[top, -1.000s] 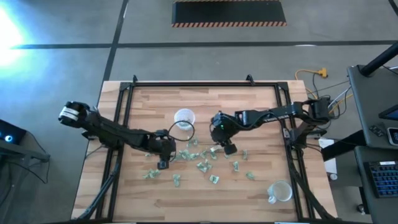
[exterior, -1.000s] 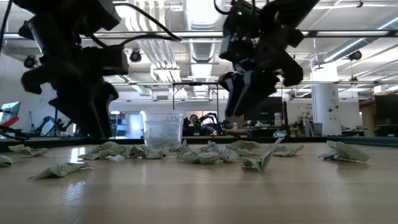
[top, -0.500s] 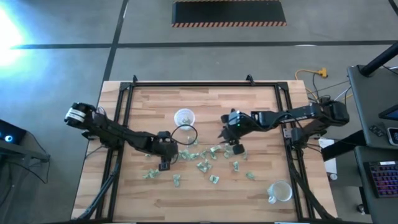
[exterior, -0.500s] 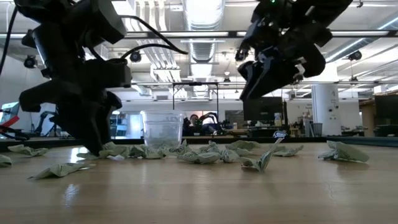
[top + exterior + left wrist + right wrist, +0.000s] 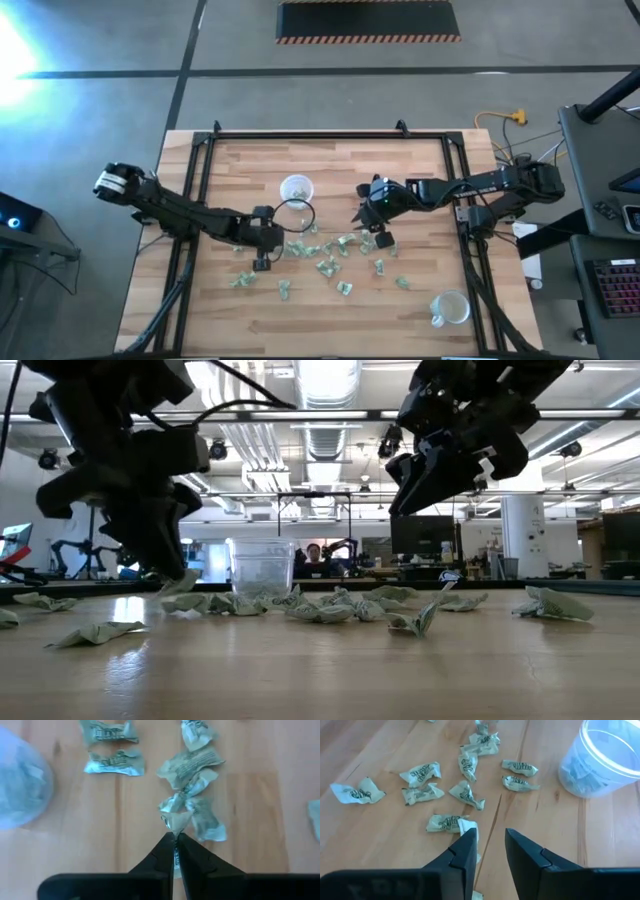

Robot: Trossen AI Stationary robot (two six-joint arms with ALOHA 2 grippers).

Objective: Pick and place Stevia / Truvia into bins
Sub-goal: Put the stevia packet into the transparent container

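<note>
Stevia sachets (image 5: 335,262) lie scattered mid-table beside your bin (image 5: 296,187). Your left gripper (image 5: 175,839) pinches one sachet (image 5: 176,819) above the wood; your right gripper (image 5: 489,836) hovers parted, empty.

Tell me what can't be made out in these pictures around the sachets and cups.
- Print on the sachets: too small in the high view.
- Contents of the cup near the table's middle: blurred in the left wrist view, cut off by the right wrist view's edge.
- Contents of the corner cup: too small in the high view.
</note>
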